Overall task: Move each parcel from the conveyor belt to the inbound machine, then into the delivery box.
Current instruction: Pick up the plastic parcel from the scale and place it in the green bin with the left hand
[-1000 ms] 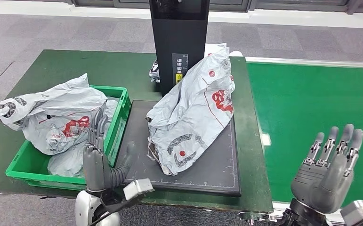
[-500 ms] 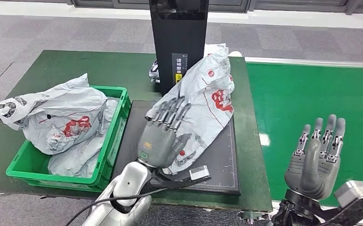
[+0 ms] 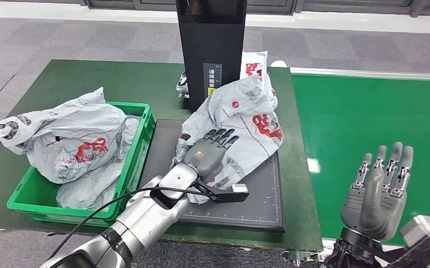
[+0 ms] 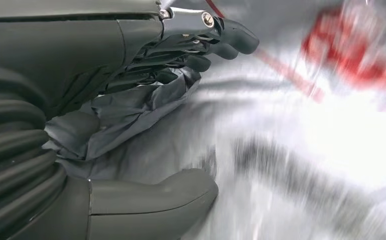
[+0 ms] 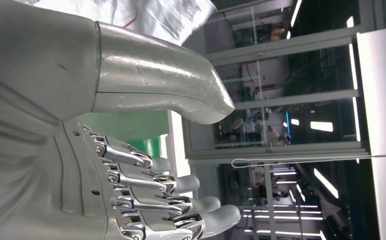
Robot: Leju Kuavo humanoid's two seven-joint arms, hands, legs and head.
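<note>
Left hand (image 3: 208, 152): fingers (image 3: 222, 135) stretched forward and lying flat on the grey parcel (image 3: 240, 120), palm down. The left wrist view shows the fingers (image 4: 201, 42) and thumb (image 4: 155, 197) pressed into crumpled grey plastic (image 4: 261, 140); a fold of the film sits between them, but I cannot tell whether it is actually pinched or only pressed.

The parcel is a soft grey mailing bag with red and black print. It lies on the black scale plate (image 3: 257, 206), upper end leaning against the black upright column (image 3: 212, 44) of the inbound machine. A second small white bag (image 3: 255, 61) stands just behind it, beside the column.

Right hand (image 3: 377, 192): raised upright above the green conveyor belt (image 3: 368, 117), fingers straight and slightly apart, holding nothing. The right wrist view shows the same hand (image 5: 145, 190), fingers extended, thumb (image 5: 165, 82) apart from them.

Containers: the green crate (image 3: 137, 162) sits to the left of the scale plate, touching its edge, on the dark green table (image 3: 67, 84). It holds several grey bags. The largest (image 3: 62, 137) lies on top and overhangs the crate's far left rim; at least one more bag (image 3: 84, 192) lies beneath it near the front wall. How many bags are underneath cannot be told.
</note>
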